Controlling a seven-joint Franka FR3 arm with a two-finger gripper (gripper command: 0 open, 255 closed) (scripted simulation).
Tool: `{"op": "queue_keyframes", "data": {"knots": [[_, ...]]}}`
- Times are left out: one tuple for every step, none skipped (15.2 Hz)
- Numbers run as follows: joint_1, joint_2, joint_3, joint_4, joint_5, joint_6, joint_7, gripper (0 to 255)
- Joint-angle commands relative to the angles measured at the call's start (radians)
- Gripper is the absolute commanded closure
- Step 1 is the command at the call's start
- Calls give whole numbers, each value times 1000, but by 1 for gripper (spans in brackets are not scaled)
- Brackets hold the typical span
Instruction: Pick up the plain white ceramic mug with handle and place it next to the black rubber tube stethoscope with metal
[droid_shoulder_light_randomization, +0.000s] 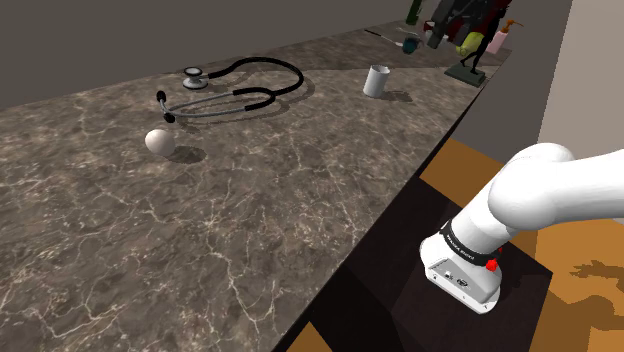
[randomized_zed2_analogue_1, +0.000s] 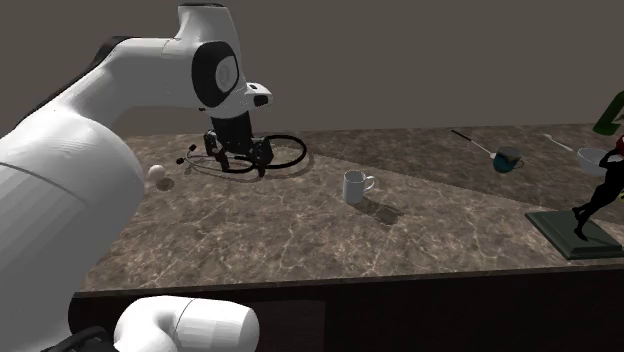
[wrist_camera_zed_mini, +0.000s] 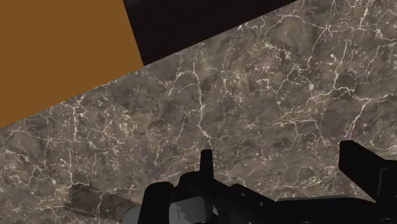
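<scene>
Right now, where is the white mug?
In the shoulder view the white mug stands upright on the marbled counter, right of the stethoscope and apart from it.

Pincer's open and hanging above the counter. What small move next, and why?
Probably carry the open black pincer further in over the brown marble counter toward the plain white mug with handle. The wrist view looks at the counter's edge, and the mug stands upright, apart from the black-tubed stethoscope with metal chestpiece, untouched.

On the worktop (droid_shoulder_light_randomization: 250, 230), shoulder view's left — stethoscope (droid_shoulder_light_randomization: 235, 88) far, ball (droid_shoulder_light_randomization: 159, 141) nearer — mug (droid_shoulder_light_randomization: 376, 80) well apart, rightward.
</scene>
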Motion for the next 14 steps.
{"op": "queue_keyframes", "data": {"knots": [[0,0,0,0,0,0,0,0],[-3,24,-13,-1,-7,26,-10,0],[-6,49,-26,-1,-14,52,-20,0],[-9,76,-38,0,-20,78,-29,0],[-12,103,-51,2,-26,103,-39,0],[-14,131,-64,6,-31,127,-49,0],[-16,159,-77,11,-35,152,-58,0],[-19,189,-89,18,-39,176,-68,0],[-21,219,-102,25,-42,199,-78,0],[-22,250,-114,34,-44,221,-88,0],[-24,281,-127,45,-45,243,-98,0],[-25,313,-139,56,-45,265,-109,0],[-27,346,-151,69,-44,285,-120,0],[-28,380,-163,83,-43,305,-131,0]]}}
